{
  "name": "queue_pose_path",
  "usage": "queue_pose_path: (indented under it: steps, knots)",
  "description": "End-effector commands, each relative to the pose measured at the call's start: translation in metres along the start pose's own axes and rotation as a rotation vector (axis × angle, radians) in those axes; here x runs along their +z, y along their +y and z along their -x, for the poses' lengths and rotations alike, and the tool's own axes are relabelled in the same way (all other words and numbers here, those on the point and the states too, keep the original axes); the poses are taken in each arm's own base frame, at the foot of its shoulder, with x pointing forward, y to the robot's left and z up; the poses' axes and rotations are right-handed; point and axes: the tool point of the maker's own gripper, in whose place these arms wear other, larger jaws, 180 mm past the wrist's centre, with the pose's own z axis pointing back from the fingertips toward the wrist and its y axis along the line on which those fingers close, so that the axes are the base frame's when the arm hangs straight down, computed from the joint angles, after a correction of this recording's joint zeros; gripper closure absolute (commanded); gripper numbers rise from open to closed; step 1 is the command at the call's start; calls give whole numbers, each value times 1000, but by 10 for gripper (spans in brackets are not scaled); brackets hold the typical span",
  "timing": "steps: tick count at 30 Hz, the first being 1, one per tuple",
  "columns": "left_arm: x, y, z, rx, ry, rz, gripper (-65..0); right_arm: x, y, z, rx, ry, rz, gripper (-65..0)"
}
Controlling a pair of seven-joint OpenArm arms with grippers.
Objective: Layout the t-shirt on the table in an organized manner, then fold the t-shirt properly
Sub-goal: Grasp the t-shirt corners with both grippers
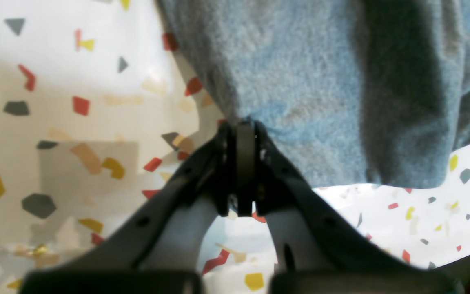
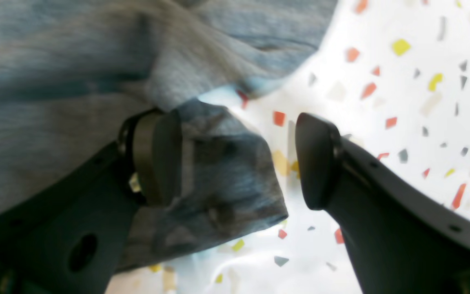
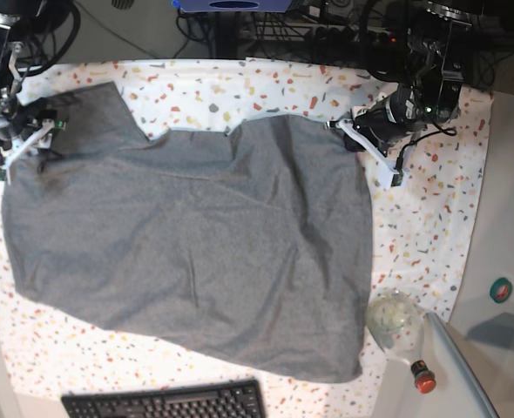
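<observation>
1. No brand, label or readable writing shows on the t-shirt (image 3: 187,252) in any view.
2. The t-shirt lies spread over most of the surface (image 3: 431,235), its grey cloth creased and its lower hem slanting toward the black keyboard (image 3: 165,403) at the near edge.
3. Bare speckled cloth stays open along the right side and the near left corner; a clear bottle with a red cap (image 3: 403,329) lies just beside the shirt's lower right corner.
4. The left end effector (image 1: 239,126) has its jaws pressed together, clamped on the t-shirt's edge at the far right corner.
5. The right end effector (image 2: 239,159) stands with jaws spread apart; a fold of sleeve drapes against one pad (image 2: 157,157), the other is clear of it.
6. Only the base view shows the whole outline; the wrist views show the grips up close.
</observation>
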Motion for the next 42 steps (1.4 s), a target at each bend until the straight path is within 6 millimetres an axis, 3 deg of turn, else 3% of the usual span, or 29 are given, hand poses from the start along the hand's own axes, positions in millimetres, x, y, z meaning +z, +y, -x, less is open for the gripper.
queue_pose_path:
  steps: [1, 5, 9, 13, 17, 27, 30, 34, 36, 42]
  knots:
    - [3, 2, -11, -15, -33, 0, 0, -1, -3, -9, -2, -22, 4, -404]
    - [3, 2, -10, -14, -31, 0, 0, 7, -9, -12, 6, -44, 21, -404]
    - [3, 2, -10, -14, -30, -1, 0, 40, -13, -34, 65, -143, 57, -404]
    - [3, 2, -10, -14, -30, -1, 0, 50, -14, -27, 86, -142, 65, -404]
    - [3, 2, -10, -14, -30, -1, 0, 35, -13, 1, 65, -61, 47, -404]
    - [3, 1, -11, -15, -33, 0, 0, -4, -12, 12, 1, 32, 15, -402]
    - [3, 1, -11, -15, -33, 0, 0, -6, -11, 19, -1, 50, 10, -326]
    - [4, 3, -6, -14, -22, -2, 0, -3, -8, 38, -2, 87, 2, -143]
    - [4, 2, -6, -15, -23, -1, 0, -1, -9, 47, -4, 101, 4, -11]
    - [5, 2, -7, -16, -26, 0, 0, 21, -8, 56, -21, 71, 25, 0]
